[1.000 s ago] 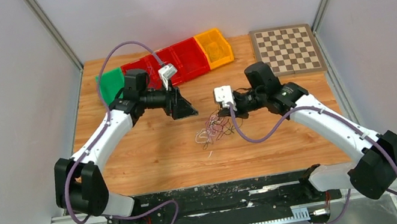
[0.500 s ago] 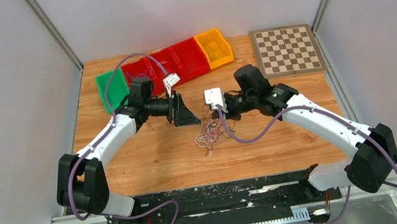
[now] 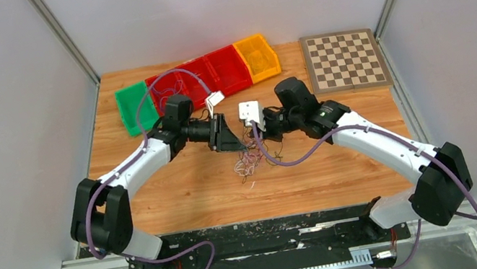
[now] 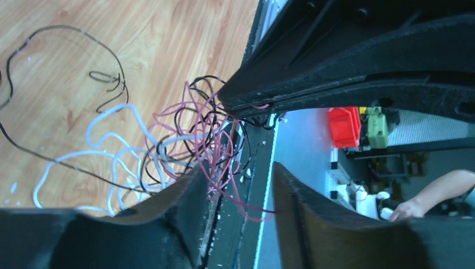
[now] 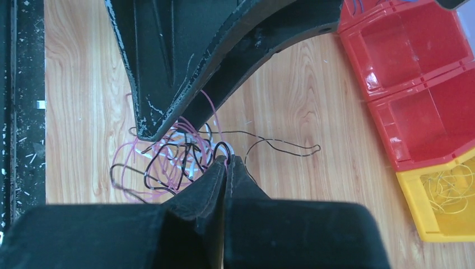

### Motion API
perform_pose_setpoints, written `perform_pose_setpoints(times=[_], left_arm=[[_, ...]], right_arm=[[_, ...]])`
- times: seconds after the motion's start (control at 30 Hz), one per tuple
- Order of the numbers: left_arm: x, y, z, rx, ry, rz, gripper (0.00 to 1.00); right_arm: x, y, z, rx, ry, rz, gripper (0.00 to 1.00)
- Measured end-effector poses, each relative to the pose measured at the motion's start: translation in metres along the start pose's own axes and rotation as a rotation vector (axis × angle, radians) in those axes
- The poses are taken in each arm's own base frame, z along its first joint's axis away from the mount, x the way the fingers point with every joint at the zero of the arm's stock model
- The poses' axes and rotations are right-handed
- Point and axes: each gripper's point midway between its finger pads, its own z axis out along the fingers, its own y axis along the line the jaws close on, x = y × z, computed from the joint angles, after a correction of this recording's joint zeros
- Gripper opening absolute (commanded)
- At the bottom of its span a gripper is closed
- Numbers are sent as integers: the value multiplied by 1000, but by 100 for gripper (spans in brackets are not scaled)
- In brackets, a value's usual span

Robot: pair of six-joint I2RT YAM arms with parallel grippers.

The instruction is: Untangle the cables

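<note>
**A:** From above, where should I look?

**B:** At the spot where your two arms meet. Your left tool (image 3: 229, 138) and right tool (image 3: 255, 134) face each other nearly tip to tip. The cables (image 3: 248, 163) lie in a small tangle on the tabletop (image 3: 179, 192), just below both tips and a little nearer the arm bases.

**A:** And the left wrist view?

**B:** Your left tool's jaws stand apart with nothing clamped. Pink and black strands run straight through the gap between them. The white loops lie on the wood off to one side of that gap. The right tool's tip sits just ahead of the gap.

**A:** The right wrist?

**B:** Your right tool is closed and pinches a small loop of strands at its very tip. The rest of the tangle fans out just ahead of that tip, under the left tool opposite.

**A:** So what does the next move turn on?

**B:** My judgement is that both tools are at the same knot, so any pull runs along the line from tool to tool. The left is well placed to take the strands already lying in its gap.
</note>
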Motion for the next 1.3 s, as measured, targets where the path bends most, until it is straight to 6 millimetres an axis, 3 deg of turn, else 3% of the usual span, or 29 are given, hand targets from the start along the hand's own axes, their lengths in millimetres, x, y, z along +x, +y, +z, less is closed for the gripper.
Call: perform_pose_setpoints(times=[0.17,0.37,0.5,0.67,0.73,0.8,0.87,0.93,1.07,1.13,1.3], left_arm=[[-6,-10,2,48,-14,17,2],[-18,-25,-8,56,-48,50,0],[-38,-43,-24,17,-125,106,0],[-66,-46,-55,-68,-206,91,0],[-84,-56,-74,-77,-237,112,0],[-110,-76,-99,-99,-299,203,0],[-128,-96,-122,-127,-356,299,0],[-136,-112,-140,-157,-395,374,0],[-137,-119,-158,-181,-422,410,0],[-141,-114,-168,-201,-446,395,0],[-162,-107,-216,-280,-575,376,0]], right_arm=[[2,-2,0,13,8,26,1],[17,-10,2,47,24,67,6],[16,-25,10,48,-48,72,2],[18,-43,21,58,-105,54,0],[48,-50,22,89,-33,101,0],[95,-50,22,106,74,184,0],[143,-42,18,108,187,267,0],[173,-32,11,105,266,320,0],[191,-27,2,114,320,330,0],[197,-27,-4,128,336,320,7],[218,-27,-20,157,391,331,16]])
